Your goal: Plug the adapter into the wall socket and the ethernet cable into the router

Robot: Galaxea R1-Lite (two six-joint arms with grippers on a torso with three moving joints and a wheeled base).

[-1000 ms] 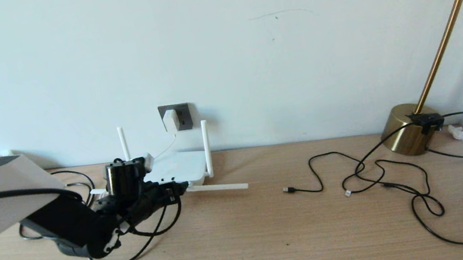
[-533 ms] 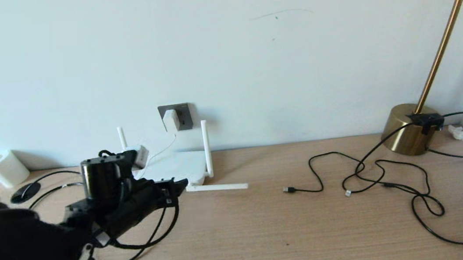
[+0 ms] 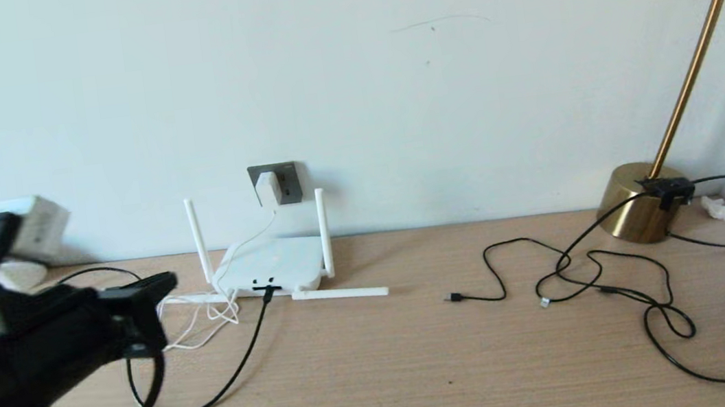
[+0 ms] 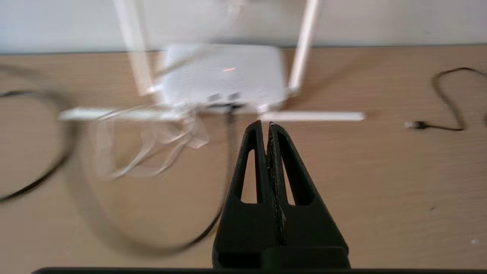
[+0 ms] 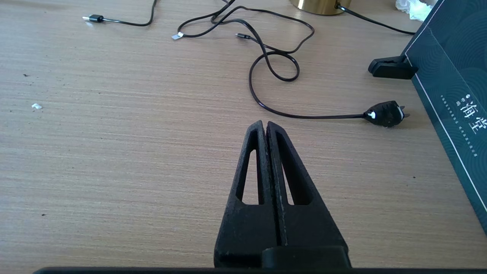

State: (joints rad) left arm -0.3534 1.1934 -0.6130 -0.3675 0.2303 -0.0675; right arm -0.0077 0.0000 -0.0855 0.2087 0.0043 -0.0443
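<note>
The fingers (image 4: 266, 131) of the left gripper (image 3: 158, 284) are pressed together and hold nothing. In the head view this gripper sits at the left of the frame, above the counter (image 3: 425, 375), well apart from the router (image 3: 273, 263), which lies to its right near the wall. The ethernet cable (image 3: 232, 378) runs from the router's front edge in a loop toward the lower left; its plug (image 3: 267, 290) sits at the router's ports. The adapter (image 3: 267, 187) sits on the wall socket (image 3: 275, 183), above the router, and its thin white cord (image 3: 210, 315) lies in loose loops at the router's left.

The left wrist view shows the closed fingertips pointing at the router's (image 4: 222, 76) port edge, a little short of it, with the ethernet cable (image 4: 228, 129) passing just left of them. This view does not show the socket.

The right gripper (image 5: 265, 127) appears only in its own wrist view: its fingers are closed and empty over bare counter (image 5: 114, 152), with thin black cords (image 5: 274, 61), a black plug (image 5: 386, 113) and a dark box (image 5: 449, 76) further up the frame. The brass lamp base (image 3: 639, 200) stands at the right of the head view.
</note>
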